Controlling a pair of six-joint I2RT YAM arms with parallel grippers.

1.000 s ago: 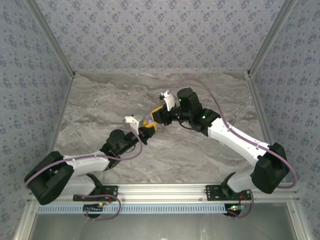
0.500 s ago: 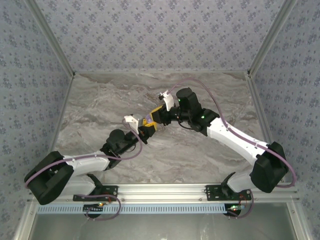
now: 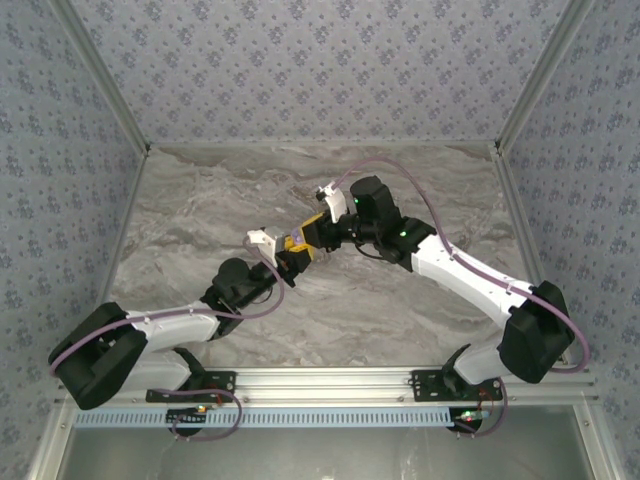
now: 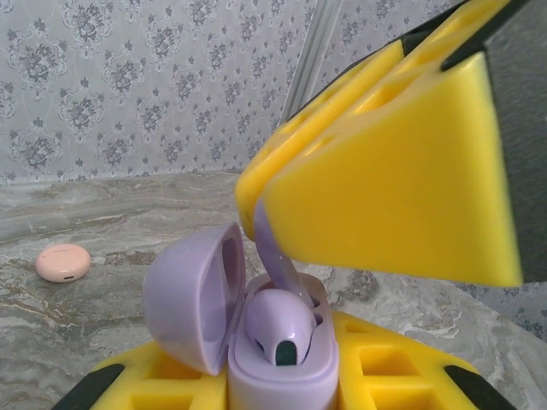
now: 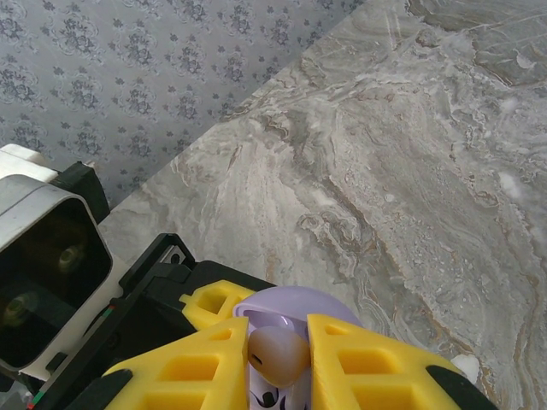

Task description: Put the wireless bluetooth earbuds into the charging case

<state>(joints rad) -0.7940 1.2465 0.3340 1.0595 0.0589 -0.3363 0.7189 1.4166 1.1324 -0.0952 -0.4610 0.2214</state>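
Grippers meet nose to nose above the middle of the marble-patterned table (image 3: 200,200), as I see from the top camera. The left gripper (image 3: 292,258) reaches up from the lower left and the right gripper (image 3: 312,237) comes in from the upper right, the two just beside each other.

On my left wrist feed the left gripper (image 4: 278,380) is clamped narrow on the lavender charging case (image 4: 273,376). Its yellow fingers (image 4: 385,371) press both sides of the base. The case stands upright with its lid (image 4: 192,295) swung open to the left. A rounded lavender earbud (image 4: 278,329) sits in the well of the case. A thin lavender strip rises from beside it to the tips of the right gripper's yellow fingers (image 4: 393,171), which hang tilted right over the opening. I cannot tell whether that strip belongs to the same bud or to a second one.

On the right wrist feed the right gripper (image 5: 278,346) is pinched close on a lavender earbud (image 5: 275,354), held between its yellow pads (image 5: 359,359), with the curve of the case's lid (image 5: 286,301) just behind it.

Well apart from all this, a salmon-pink round disc (image 4: 62,262) lies flat on the table near the wallpapered wall (image 4: 128,85).
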